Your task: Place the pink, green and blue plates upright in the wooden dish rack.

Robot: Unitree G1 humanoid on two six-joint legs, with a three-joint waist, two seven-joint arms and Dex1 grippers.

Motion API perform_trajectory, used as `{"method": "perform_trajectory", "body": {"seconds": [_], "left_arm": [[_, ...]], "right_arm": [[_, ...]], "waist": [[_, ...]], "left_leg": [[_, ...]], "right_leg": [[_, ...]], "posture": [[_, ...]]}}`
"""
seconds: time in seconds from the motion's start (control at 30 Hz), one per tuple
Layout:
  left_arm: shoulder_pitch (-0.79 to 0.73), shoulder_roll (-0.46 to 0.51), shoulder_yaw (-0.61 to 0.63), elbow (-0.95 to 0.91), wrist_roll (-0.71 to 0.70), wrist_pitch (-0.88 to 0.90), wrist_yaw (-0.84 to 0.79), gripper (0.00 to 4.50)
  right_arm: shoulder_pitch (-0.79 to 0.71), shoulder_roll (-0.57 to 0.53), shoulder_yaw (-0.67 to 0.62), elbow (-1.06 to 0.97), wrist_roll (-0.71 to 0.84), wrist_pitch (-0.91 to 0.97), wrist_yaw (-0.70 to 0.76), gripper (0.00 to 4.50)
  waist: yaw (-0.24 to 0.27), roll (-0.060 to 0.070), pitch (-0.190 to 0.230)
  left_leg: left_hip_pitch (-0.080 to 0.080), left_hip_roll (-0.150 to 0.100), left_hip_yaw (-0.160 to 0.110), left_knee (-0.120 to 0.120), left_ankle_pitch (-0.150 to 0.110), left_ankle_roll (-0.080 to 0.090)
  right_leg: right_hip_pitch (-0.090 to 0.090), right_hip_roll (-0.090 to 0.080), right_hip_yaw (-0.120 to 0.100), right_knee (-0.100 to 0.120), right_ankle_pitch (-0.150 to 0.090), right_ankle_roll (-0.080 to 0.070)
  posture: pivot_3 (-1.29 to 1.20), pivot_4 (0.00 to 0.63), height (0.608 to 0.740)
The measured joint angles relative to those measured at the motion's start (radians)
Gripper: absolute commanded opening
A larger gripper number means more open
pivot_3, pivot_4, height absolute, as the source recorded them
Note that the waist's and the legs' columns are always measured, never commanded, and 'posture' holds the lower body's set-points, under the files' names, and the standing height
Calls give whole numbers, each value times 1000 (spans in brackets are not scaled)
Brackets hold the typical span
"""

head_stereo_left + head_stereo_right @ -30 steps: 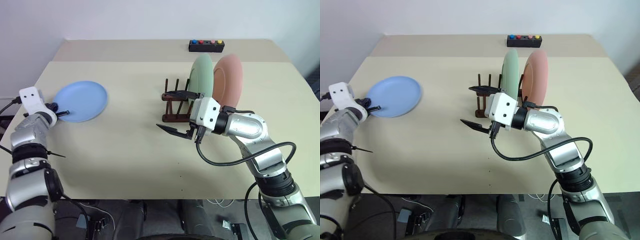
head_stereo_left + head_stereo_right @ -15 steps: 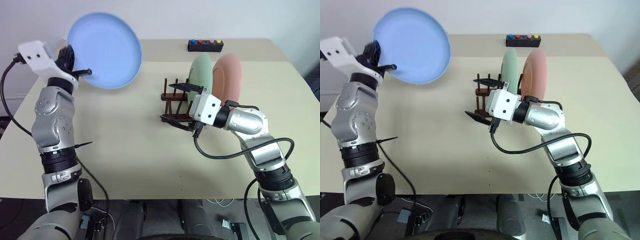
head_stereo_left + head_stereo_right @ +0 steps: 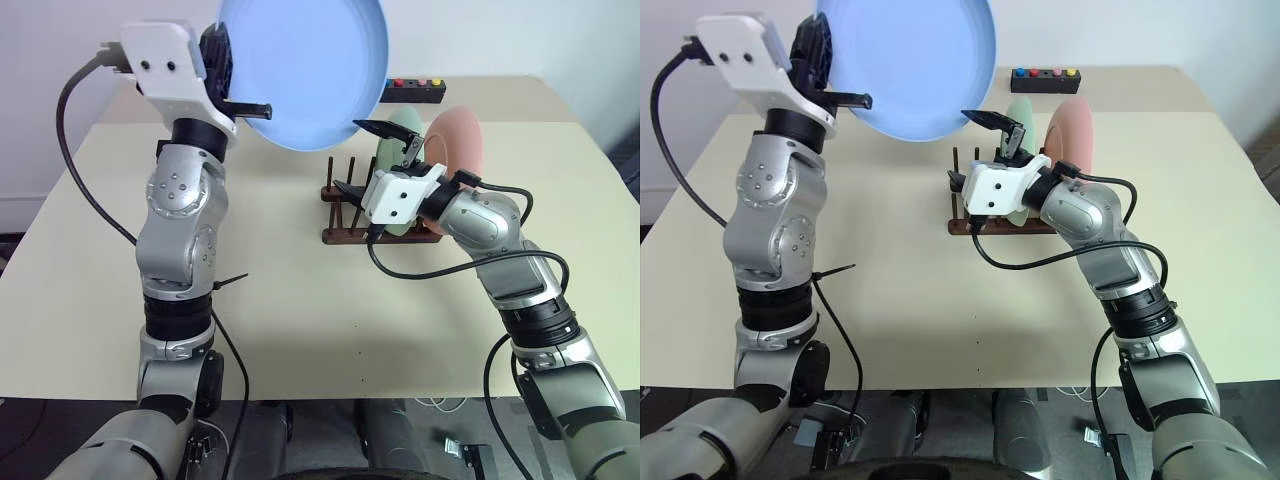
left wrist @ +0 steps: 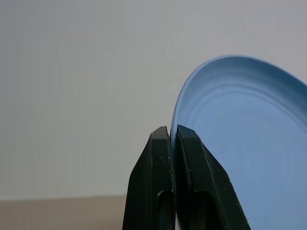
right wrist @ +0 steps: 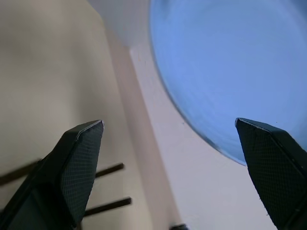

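Note:
My left gripper (image 3: 250, 108) is shut on the rim of the blue plate (image 3: 305, 70) and holds it high above the table, behind and to the left of the rack. In the left wrist view both fingers (image 4: 160, 143) pinch the blue plate's (image 4: 249, 158) edge. The wooden dish rack (image 3: 345, 237) stands mid-table with the green plate (image 3: 408, 120) and the pink plate (image 3: 462, 145) upright in it. In front of the rack's empty left pegs, just below the blue plate, my right gripper (image 3: 367, 160) is open, one finger above the other. The blue plate (image 5: 225, 67) shows beyond its open fingers.
A black box with coloured buttons (image 3: 1047, 78) sits at the far edge of the beige table (image 3: 300, 300), partly behind the raised plate. Bare tabletop lies in front of and to the left of the rack.
My left arm has lifted the blue plate off the table's left side, up and to the right. My right gripper has risen, rolled so its fingers stand one over the other, and neared the rack.

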Motion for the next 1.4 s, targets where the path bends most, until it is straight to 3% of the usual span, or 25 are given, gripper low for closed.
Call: {"method": "perform_trajectory", "body": {"seconds": [0.07,0.13,0.23,0.4,0.43,0.53,0.63,0.87,1.0,1.13,1.27,1.4], "left_arm": [[0,-10,-10,-5,5,12,0,36],[0,-24,-28,-11,10,19,-2,0],[1,-32,-50,-30,18,24,-12,0],[13,-38,-58,-33,19,46,-23,0],[14,-39,-58,-33,19,48,-25,0],[14,-43,-56,-33,19,57,-27,0],[13,-69,-36,-33,-2,61,-29,960],[13,-101,72,-34,-97,53,-33,4367],[3,-74,188,-26,-137,16,-3,4442],[-9,42,300,39,-126,-34,13,4442],[94,156,304,125,-62,-97,-46,4442],[234,212,242,208,-19,-100,-142,4442]], "right_arm": [[-5,0,12,10,-29,-17,-12,4500],[-11,1,27,20,-65,-35,-23,3972],[-20,0,54,39,-111,-68,-34,2725],[-20,-5,55,43,-141,-87,-47,145],[-20,-8,56,43,-147,-91,-48,32],[-20,-9,56,44,-160,-97,-48,32],[-19,-9,56,44,-170,-102,-49,0],[-17,-11,56,48,-207,-107,-72,0],[-17,-17,56,56,-221,-116,-81,0],[-17,-22,56,57,-222,-147,-88,0],[-19,1,52,57,-164,-162,-87,0],[-22,69,32,16,16,-139,-47,0]], "waist": [[0,0,0],[1,0,0],[1,0,0],[1,0,0],[1,0,0],[2,0,0],[2,0,0],[1,0,0],[0,0,0],[-1,0,0],[-1,0,0],[-1,0,0]], "left_leg": [[0,0,0,0,0,0],[0,0,0,0,0,0],[0,0,0,0,0,0],[0,0,0,0,0,0],[0,0,0,0,0,0],[0,0,0,0,0,0],[0,0,0,0,0,0],[0,0,0,0,0,0],[0,0,0,0,0,0],[0,0,0,0,0,-1],[0,0,0,0,0,-1],[0,0,0,0,0,-1]], "right_leg": [[0,0,0,0,0,0],[0,0,0,0,0,0],[0,0,0,0,0,0],[0,0,0,0,0,0],[0,0,0,0,0,0],[0,0,0,0,0,0],[0,0,0,0,0,0],[0,0,0,0,0,0],[0,0,0,0,0,0],[0,0,0,0,0,0],[0,0,0,0,0,0],[1,0,0,0,0,0]], "posture": [[0,150,740],[0,150,740],[0,150,740],[0,150,740],[0,150,740],[0,150,740],[0,150,740],[0,150,740],[0,150,740],[0,150,740],[0,150,740],[0,150,740]]}}
